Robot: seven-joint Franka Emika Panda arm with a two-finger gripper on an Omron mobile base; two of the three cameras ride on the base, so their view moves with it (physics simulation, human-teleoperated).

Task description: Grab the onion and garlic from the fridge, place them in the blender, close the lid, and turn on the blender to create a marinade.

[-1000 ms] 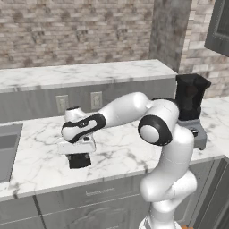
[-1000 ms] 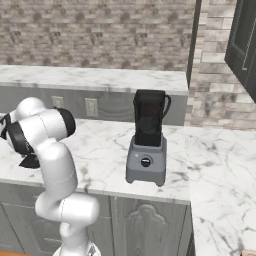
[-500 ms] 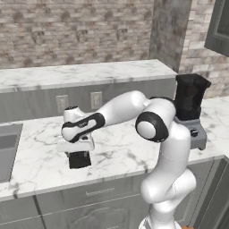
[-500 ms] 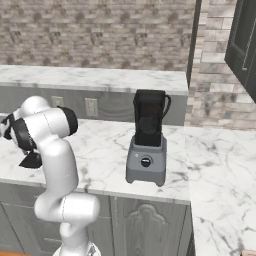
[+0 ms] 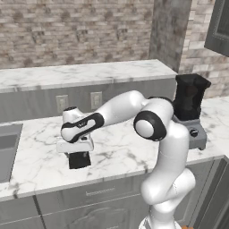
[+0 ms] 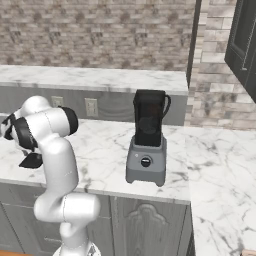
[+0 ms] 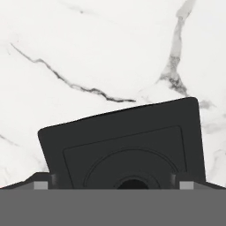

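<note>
So the lid (image 7: pixel 123 145) is a flat black square plate with rounded corners, a raised inner square and a round ring with a hole in the middle, lying flat on the white grey-veined marble counter (image 5: pixel 116 152), well left of the blender (image 5: pixel 190 112). It sits slightly rotated in the hand view. The gripper (image 5: pixel 77 154) hangs right over it, jaws spread wide, nothing pinched. The right base view gives the blender's (image 6: pixel 148 145) grey wedge base, knob and tall square black jar head-on.
</note>
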